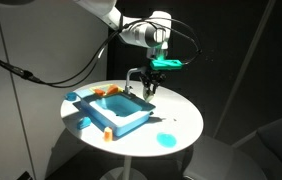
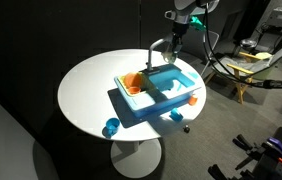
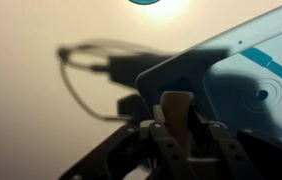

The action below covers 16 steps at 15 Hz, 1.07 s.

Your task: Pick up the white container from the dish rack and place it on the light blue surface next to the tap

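The light blue surface (image 1: 131, 122) (image 2: 171, 100) is a raised, box-like toy sink unit in the middle of the round white table. The yellow dish rack (image 2: 131, 86) (image 1: 108, 91) sits at one end of it. The grey-white tap (image 1: 130, 78) (image 2: 158, 50) stands at the unit's back edge. My gripper (image 1: 148, 90) (image 2: 176, 38) hangs just above the unit's corner beside the tap. In the wrist view the gripper (image 3: 181, 130) is shut on a small pale cup-like thing, the white container (image 3: 176, 105), with the unit's corner (image 3: 251, 70) at the right.
A round bright blue disc (image 1: 166, 139) (image 2: 111, 127) (image 3: 141, 2) lies on the table (image 1: 186, 115) apart from the unit. A small orange cup (image 1: 109, 132) (image 2: 191, 100) sits by the unit's rim. The table edge is close on all sides.
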Tool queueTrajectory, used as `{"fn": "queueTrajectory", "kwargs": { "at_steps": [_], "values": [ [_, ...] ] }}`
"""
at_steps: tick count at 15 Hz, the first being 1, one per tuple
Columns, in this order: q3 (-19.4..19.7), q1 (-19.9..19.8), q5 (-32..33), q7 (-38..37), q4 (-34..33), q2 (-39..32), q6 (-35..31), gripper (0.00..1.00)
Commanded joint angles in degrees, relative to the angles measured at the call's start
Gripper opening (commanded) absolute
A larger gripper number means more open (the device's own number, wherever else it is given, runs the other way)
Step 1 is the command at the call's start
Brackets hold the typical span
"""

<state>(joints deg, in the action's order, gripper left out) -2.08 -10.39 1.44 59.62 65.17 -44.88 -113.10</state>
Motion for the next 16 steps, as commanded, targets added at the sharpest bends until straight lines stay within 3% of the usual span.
{"fn": "queueTrajectory", "kwargs": {
  "at_steps": [1,4,5,6,11,12,16],
  "values": [
    [-0.97,-1.11,-1.02,2.24,-0.98,-0.56,-0.41,0.08],
    [-1.02,-1.09,-1.13,2.19,-1.17,-0.66,-0.29,0.08],
    [-0.97,-1.08,-1.12,2.06,-1.20,-0.69,-0.30,0.56],
    [-1.02,-1.13,-1.18,2.15,-1.18,-0.70,-0.31,0.56],
    [-1.12,-1.29,-1.32,2.47,-1.17,-0.69,-0.37,0.94],
    [-1.14,-1.31,-1.38,2.46,-1.15,-0.68,-0.34,0.99],
    [-1.30,-1.20,-1.99,2.08,-0.77,-0.37,-0.05,1.00]
  ]
}}
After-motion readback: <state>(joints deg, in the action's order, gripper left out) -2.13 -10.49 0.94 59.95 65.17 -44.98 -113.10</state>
